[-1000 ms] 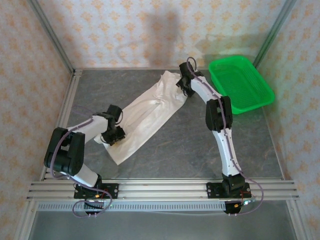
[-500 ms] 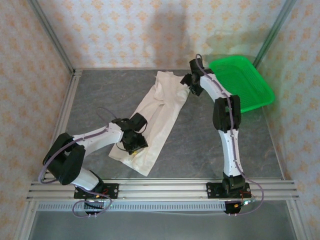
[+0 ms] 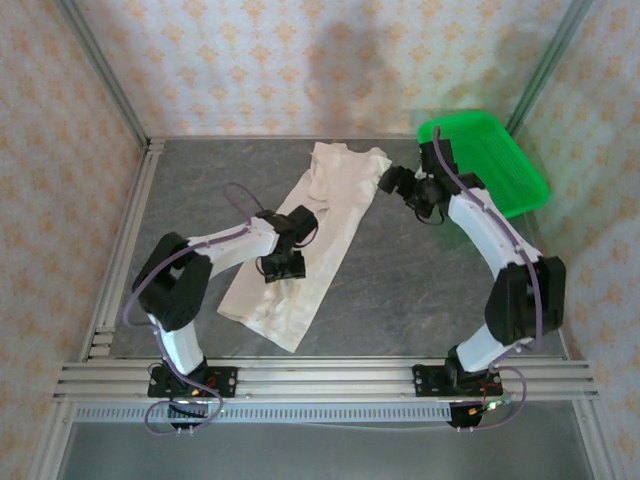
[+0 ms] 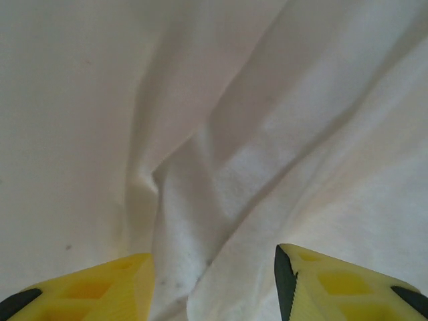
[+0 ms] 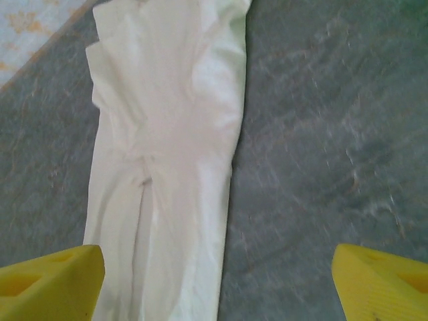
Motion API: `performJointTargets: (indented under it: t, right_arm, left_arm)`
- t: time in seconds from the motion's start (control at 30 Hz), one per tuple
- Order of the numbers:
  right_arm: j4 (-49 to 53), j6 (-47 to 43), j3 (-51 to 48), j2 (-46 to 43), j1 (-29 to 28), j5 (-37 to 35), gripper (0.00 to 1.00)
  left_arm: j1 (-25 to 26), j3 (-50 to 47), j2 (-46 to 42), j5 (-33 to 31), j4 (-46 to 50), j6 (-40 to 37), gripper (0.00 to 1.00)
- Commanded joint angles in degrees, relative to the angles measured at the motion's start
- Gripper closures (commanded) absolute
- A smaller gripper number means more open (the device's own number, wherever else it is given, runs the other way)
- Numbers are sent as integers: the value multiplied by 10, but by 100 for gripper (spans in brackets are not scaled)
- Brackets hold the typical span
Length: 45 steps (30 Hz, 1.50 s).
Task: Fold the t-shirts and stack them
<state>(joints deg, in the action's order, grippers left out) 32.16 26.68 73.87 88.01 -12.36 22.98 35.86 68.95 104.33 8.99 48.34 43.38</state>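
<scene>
Laid out on the table [image 3: 420, 300]: a t-shirt [image 3: 310, 230], stretched as a long band from the far middle down toward the near left. Over the middle of that band, close above the cloth, the left gripper [image 3: 283, 266]. Just right of the shirt's far end, over bare tabletop, the right gripper [image 3: 395, 181]. Behind and to the right of that, in the far right corner, a basket [image 3: 500, 165], set apart from the shirt.

Left gripper [image 3: 281, 267] and right gripper [image 3: 392, 180] both hold fingers [image 5: 47, 277] apart.
</scene>
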Motion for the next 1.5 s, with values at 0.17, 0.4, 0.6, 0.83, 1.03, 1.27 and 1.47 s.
performJointTargets:
  t: [0.17,0.4,0.6,0.83,1.03,1.27,1.47]
  right_arm:
    - [20,-21,-93,-107,0,27,12]
    - [38,-5,-142,-152,6,8,12]
    - [63,25,-181,-199,24,-14,11]
    - [125,60,-210,-272,26,-35,12]
    - [141,96,-256,-320,26,17,12]
    - [138,119,-336,-338,-31,164,13]
    - [186,133,-365,-332,-140,122,18]
  left_arm:
    - [57,25,47,25,-15,20,49]
    - [115,93,121,63,-46,73,50]
    - [125,149,171,101,-107,142,50]
    - [152,206,167,137,-101,148,48]
    - [139,133,29,92,-60,136,31]
    - [128,4,-120,53,-53,138,25]
    - [129,-150,-190,65,-143,145,25]
